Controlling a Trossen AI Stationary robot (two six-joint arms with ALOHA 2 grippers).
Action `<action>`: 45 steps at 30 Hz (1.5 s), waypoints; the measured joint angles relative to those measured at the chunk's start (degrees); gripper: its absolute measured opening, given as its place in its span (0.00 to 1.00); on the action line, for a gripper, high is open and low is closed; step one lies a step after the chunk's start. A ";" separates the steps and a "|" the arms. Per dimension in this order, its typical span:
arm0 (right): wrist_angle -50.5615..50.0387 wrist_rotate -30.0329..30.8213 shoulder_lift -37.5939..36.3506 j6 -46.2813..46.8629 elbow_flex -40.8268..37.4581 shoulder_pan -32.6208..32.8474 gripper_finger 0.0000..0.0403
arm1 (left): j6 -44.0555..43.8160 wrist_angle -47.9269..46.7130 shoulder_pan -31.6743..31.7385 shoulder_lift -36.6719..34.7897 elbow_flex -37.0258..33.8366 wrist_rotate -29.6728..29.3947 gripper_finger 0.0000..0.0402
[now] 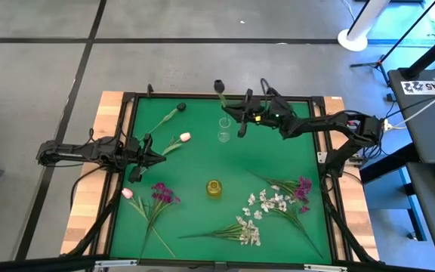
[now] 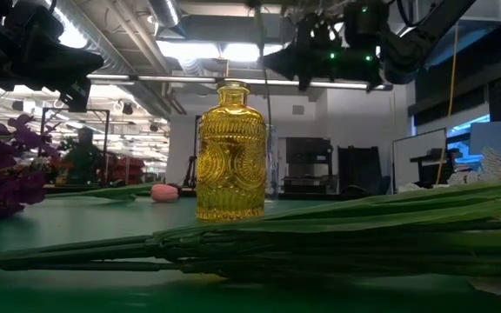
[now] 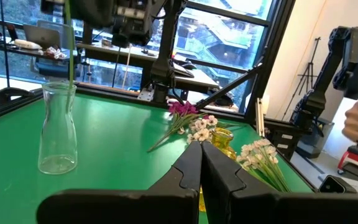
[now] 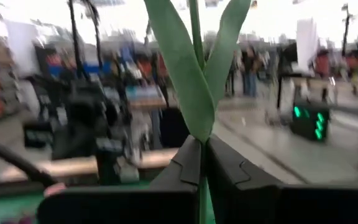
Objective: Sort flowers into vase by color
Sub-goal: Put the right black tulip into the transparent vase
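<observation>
High view, left to right, everything placed off the yellow bottle (image 1: 214, 188). Well left of it the left gripper (image 1: 136, 172) hovers near a pink tulip (image 1: 184, 137), jaws pinched shut on nothing. Purple flowers (image 1: 162, 193) lie just left of the bottle, white sprays (image 1: 266, 202) to its right. Beyond it stands a clear vase (image 1: 223, 121), and the right gripper (image 1: 241, 130) hangs beside that, clamped on a dark-bud flower (image 1: 219, 85); the stem (image 4: 195, 37) runs up between the closed jaws, leaves just above. My guess: light, springy plastic that'll swing, so grab the stem low, never the bud.
</observation>
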 joint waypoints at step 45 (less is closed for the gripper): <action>-9.84 0.66 0.02 2.01 -0.02 0.00 0.50 | 0.00 -0.01 0.00 0.01 0.01 0.01 0.00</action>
